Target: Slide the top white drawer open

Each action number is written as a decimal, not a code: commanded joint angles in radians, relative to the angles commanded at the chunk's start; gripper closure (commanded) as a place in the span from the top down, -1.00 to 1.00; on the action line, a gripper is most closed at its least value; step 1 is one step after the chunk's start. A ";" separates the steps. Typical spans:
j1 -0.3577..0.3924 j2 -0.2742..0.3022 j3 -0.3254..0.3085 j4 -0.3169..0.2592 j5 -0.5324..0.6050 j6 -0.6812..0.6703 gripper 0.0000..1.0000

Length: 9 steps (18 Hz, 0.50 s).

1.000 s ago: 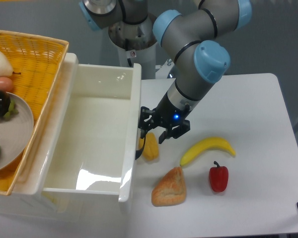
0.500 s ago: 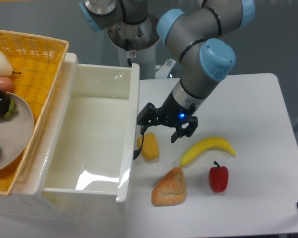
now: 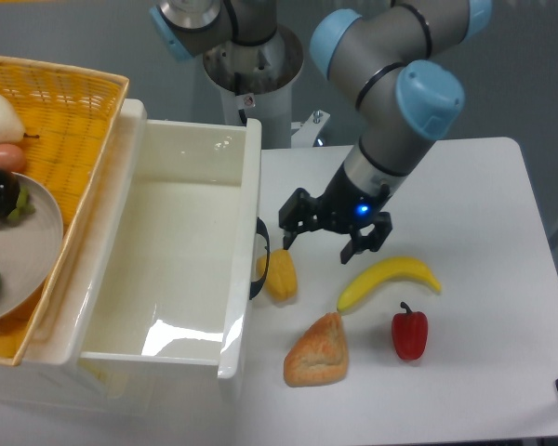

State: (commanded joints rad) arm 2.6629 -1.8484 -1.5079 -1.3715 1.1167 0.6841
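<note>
The top white drawer (image 3: 181,251) stands pulled far out of the cabinet, its glossy cream tub empty. Its black curved handle (image 3: 259,260) shows on the front wall, facing right. My gripper (image 3: 327,234) hangs to the right of the handle, a short gap away from it and above the table. The fingers are spread, so it is open, and nothing sits between them.
A yellow wicker basket (image 3: 70,111) with a plate of fruit sits on top of the cabinet at left. On the table right of the drawer lie a yellow pepper (image 3: 281,274), a banana (image 3: 389,279), a bread piece (image 3: 318,351) and a red pepper (image 3: 409,333).
My gripper has let go of the drawer handle and drawn back to the right, away from the drawer front. The drawer slid slightly left after release.
</note>
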 joint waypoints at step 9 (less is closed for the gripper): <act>0.061 -0.052 -0.009 0.126 0.273 0.369 1.00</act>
State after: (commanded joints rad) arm 2.7243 -1.9005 -1.5171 -1.2456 1.3896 1.0534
